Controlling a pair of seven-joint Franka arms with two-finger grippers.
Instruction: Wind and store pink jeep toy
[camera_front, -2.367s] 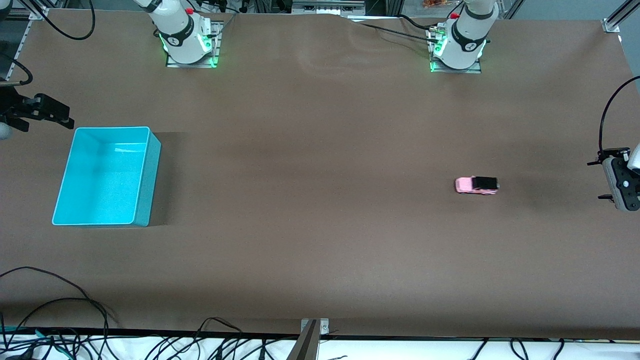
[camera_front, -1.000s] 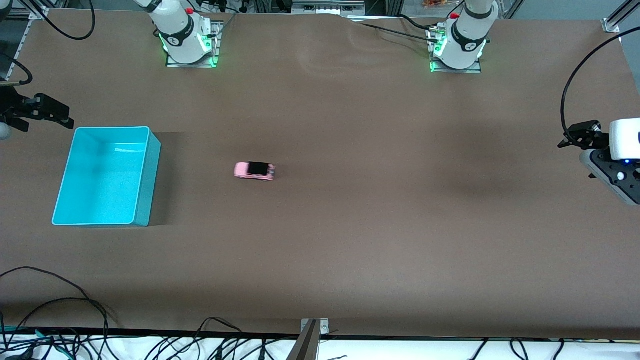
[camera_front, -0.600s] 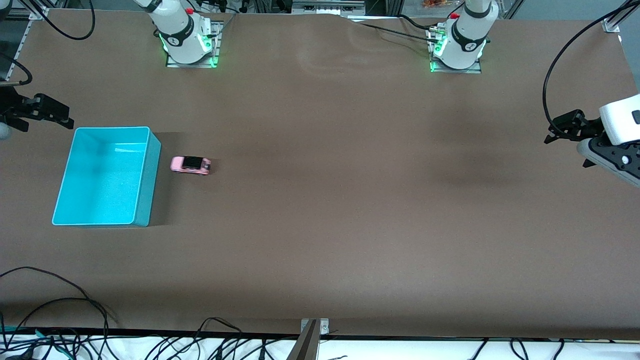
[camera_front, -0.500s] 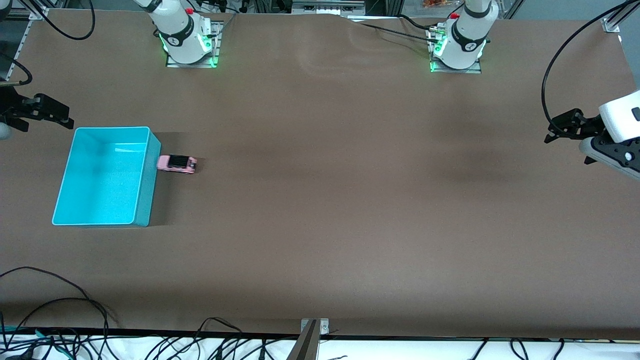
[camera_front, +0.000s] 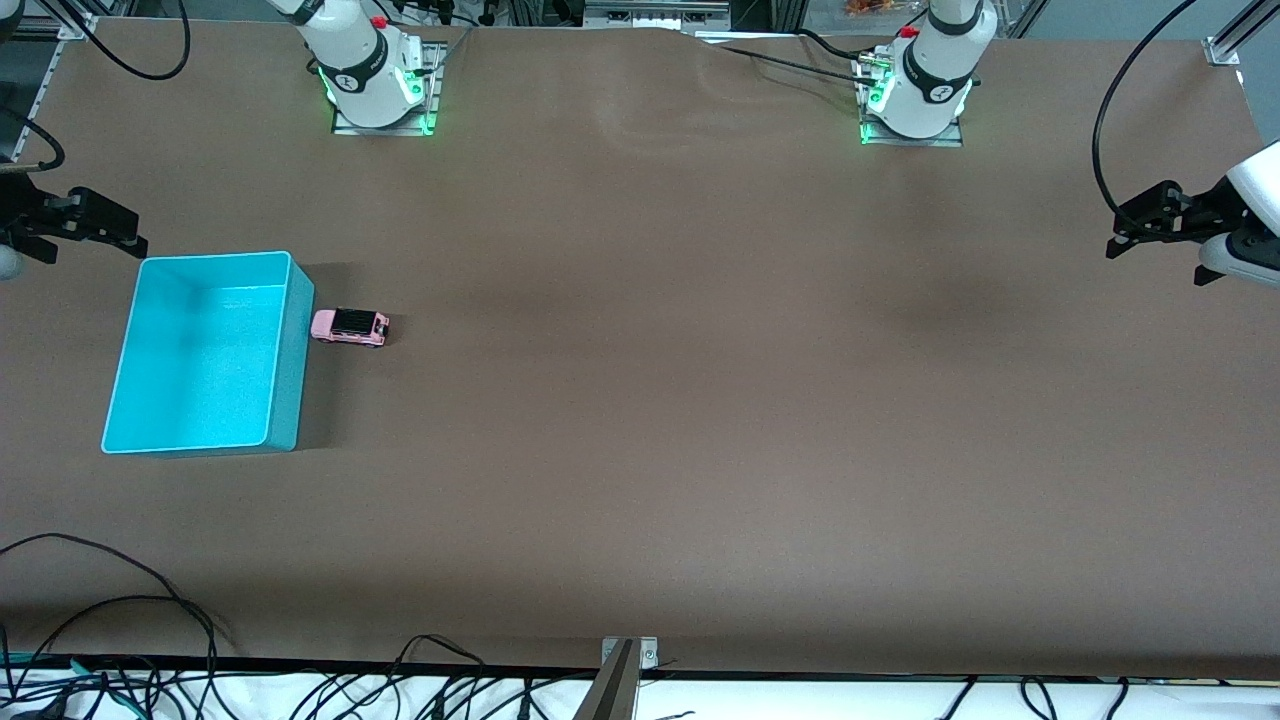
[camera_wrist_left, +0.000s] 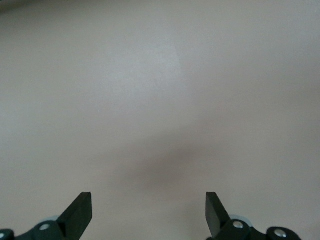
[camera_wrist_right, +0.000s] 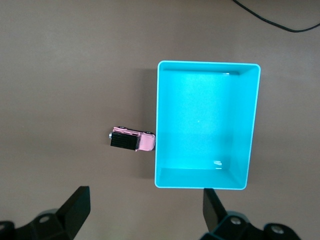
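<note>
The pink jeep toy (camera_front: 349, 327) (camera_wrist_right: 132, 140) stands on the brown table with its pink nose against the outer wall of the cyan bin (camera_front: 296, 370) (camera_wrist_right: 207, 64), on the side toward the left arm's end. The bin holds nothing. My right gripper (camera_wrist_right: 146, 200) hangs open and empty, high over the table at the right arm's end, looking down on bin and jeep. My left gripper (camera_wrist_left: 149, 200) is open and empty over bare table at the left arm's end; its fingers and wrist (camera_front: 1235, 215) show at the front view's edge.
Black cables (camera_front: 100, 600) lie along the table edge nearest the front camera, beside a metal bracket (camera_front: 625, 660). A cable (camera_wrist_right: 275, 20) lies on the table past the bin. Both arm bases (camera_front: 375, 85) (camera_front: 915, 95) stand at the farthest edge.
The jeep rolled across the table from the left arm's end, hit the bin's wall and stopped there; the bin shifted slightly. The left arm drew back and up. The right arm stayed still.
</note>
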